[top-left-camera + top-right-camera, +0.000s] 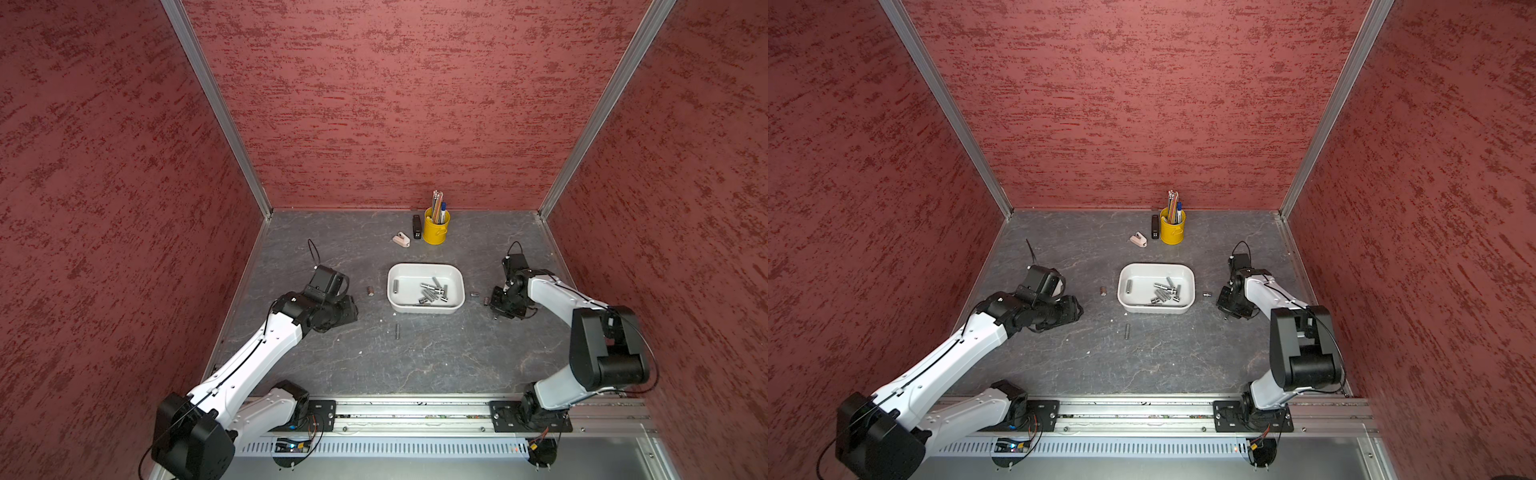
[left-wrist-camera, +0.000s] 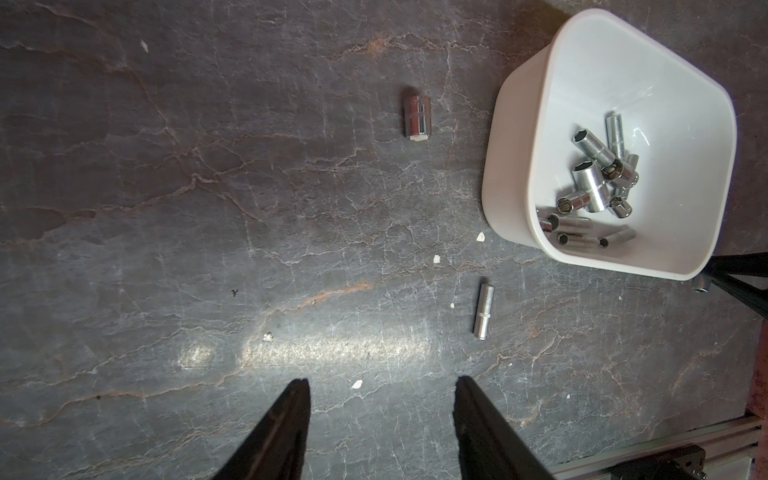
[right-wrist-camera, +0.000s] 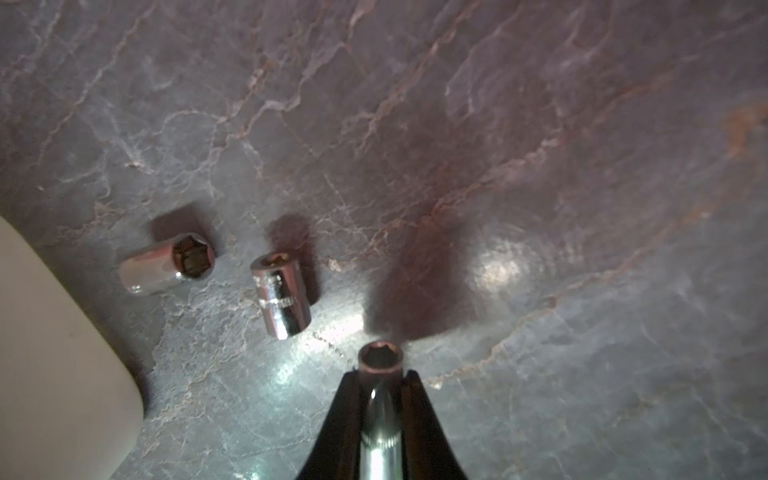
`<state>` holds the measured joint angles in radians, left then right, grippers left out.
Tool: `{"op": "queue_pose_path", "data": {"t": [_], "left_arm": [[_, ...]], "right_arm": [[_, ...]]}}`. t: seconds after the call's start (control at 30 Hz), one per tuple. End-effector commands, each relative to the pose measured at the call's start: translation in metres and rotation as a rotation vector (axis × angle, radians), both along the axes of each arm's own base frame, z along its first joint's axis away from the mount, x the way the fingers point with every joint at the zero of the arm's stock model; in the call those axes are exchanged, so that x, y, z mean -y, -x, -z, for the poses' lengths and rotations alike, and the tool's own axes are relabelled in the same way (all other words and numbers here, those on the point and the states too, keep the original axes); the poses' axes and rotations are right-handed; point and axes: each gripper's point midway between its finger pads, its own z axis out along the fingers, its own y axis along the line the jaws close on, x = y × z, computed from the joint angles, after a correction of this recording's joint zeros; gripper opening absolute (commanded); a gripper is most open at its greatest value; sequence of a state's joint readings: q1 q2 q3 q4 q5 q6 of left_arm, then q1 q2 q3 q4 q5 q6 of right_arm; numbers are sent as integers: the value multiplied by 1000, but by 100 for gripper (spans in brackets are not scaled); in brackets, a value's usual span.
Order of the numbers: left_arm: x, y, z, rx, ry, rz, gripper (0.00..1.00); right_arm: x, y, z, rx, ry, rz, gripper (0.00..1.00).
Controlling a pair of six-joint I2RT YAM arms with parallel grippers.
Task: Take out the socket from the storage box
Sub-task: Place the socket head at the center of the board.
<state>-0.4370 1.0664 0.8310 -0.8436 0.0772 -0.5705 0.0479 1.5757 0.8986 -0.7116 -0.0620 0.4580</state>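
Note:
The white storage box [image 1: 424, 266] [image 1: 1156, 266] sits mid-table and holds several chrome sockets [image 1: 434, 291] [image 2: 594, 187]. My right gripper [image 3: 381, 374] [image 1: 498, 302] is low over the table just right of the box, shut on a long slim socket [image 3: 381, 403] that lies lengthwise between the fingers. Two short sockets [image 3: 168, 264] [image 3: 282, 301] lie on the table between it and the box wall [image 3: 50, 332]. My left gripper [image 2: 382, 382] [image 1: 349, 309] hangs open and empty over bare table, left of the box.
One short socket [image 1: 370, 290] [image 2: 417, 116] lies left of the box and a long one [image 1: 397, 331] [image 2: 483, 311] in front of it. A yellow pen cup [image 1: 435, 230], a black stapler [image 1: 417, 227] and a pink item [image 1: 402, 240] stand at the back. Red walls enclose three sides.

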Motion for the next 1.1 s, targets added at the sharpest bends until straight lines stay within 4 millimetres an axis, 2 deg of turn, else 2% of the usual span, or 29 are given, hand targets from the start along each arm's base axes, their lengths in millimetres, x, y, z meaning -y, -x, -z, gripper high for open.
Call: {"op": "queue_pose_path", "data": {"t": [0.0, 0.23, 0.47, 0.6, 0.73, 0.87, 1.0, 1.07], "left_arm": [[0, -4, 2, 10, 0, 5, 58], [1, -4, 4, 5, -2, 7, 58], [2, -6, 3, 6, 2, 13, 58], [6, -8, -7, 19, 18, 21, 58], [18, -17, -27, 46, 34, 56, 58], [46, -32, -42, 59, 21, 120, 58], [96, -53, -53, 85, -39, 252, 58], [120, -68, -50, 72, -69, 293, 57]], "right_arm": [[4, -7, 8, 11, 18, -9, 13], [6, -6, 15, -2, 24, -10, 22], [5, -6, 12, 2, 18, -10, 29], [3, -7, 6, 10, 11, -11, 30], [7, -6, -12, 47, 29, 0, 38], [12, -5, -43, 133, 53, 16, 42], [12, 0, -58, 177, 51, 6, 42], [9, 2, -60, 191, 38, 2, 42]]}}
